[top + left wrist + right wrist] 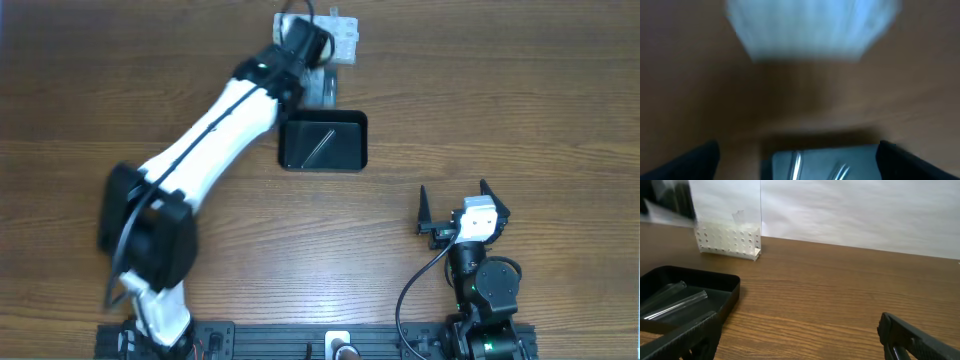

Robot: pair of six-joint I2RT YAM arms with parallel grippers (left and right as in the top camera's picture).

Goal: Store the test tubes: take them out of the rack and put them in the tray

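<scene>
Nearest, the right arm (480, 285) sits low by its base, the right jaws spread wide and empty, well apart from the other things on the wooden counter (540, 100). Farther out lies the black tray (362, 140), with two clear test tubes (680, 303) lying side by side on its floor. Beyond it stands the white rack (345, 45); what it holds I cannot tell. The left arm (215, 125) stretches out to it, the left jaws wide and empty above the counter between tray and rack.
</scene>
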